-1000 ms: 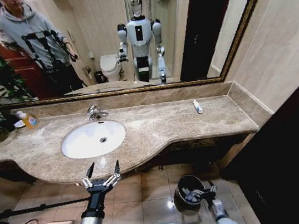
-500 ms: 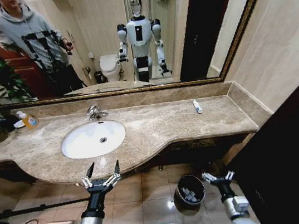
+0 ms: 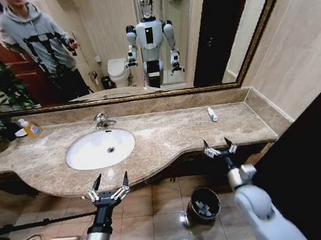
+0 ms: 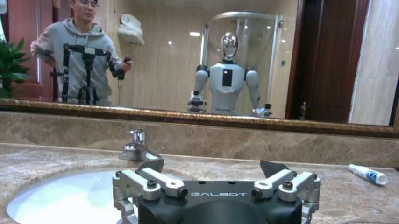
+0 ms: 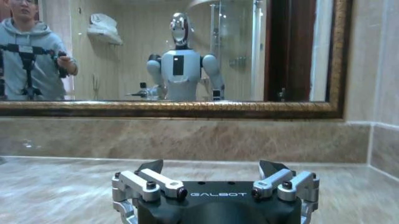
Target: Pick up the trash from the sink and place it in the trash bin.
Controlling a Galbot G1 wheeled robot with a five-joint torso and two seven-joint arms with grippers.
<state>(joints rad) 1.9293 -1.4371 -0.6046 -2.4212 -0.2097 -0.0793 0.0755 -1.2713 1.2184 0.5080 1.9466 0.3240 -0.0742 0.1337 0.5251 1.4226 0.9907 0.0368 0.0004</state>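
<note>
both grippers, left (image 3: 110,182) and right (image 3: 219,146), spread open and empty by the countertop (image 3: 169,137) edge (trash bin (image 3: 202,205) below)

white sink (image 3: 100,148), beige-brown marble countertop (image 3: 168,134)

The room is lit warmly and evenly from above; a small bright glare is thrown on the floor tiles (image 3: 182,219) beside the trash bin (image 3: 202,205); straight edges are bowed toward the head view's corners (wide-angle distortion); the right wrist view's countertop (image 5: 62,186) is rendered softly blurred.
</note>
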